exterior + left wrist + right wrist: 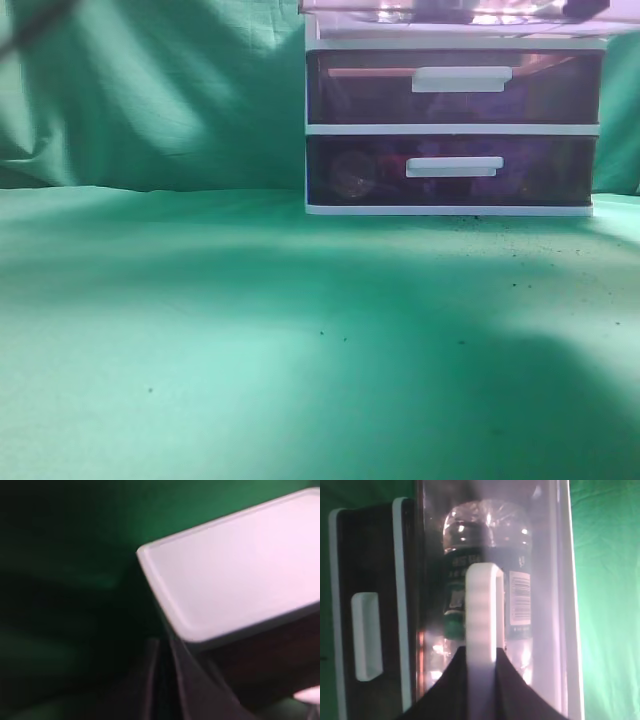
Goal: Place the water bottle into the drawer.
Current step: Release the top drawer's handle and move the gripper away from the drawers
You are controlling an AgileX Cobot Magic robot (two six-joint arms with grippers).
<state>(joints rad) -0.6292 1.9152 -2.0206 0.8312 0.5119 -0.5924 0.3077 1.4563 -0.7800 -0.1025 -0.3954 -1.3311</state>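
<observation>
Already the bottle (487, 575) lies inside the top drawer (555, 595), which juts open from the unit (450, 128) on the green bench (250, 340). Placing looks done; pushing it shut may remain. Right tool (481, 680) touches the handle (482, 610); I cannot tell either tool's opening.

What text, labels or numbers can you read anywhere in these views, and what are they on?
Nothing can be read for certain.
Water bottle label, right wrist view: white lettering on a dark band, too blurred to read.
Same label: a white barcode panel with small print, too small to read.
Drawer and its white handle: no markings.
Lower drawers: no text visible.
Left wrist view: blurred, no text.
</observation>
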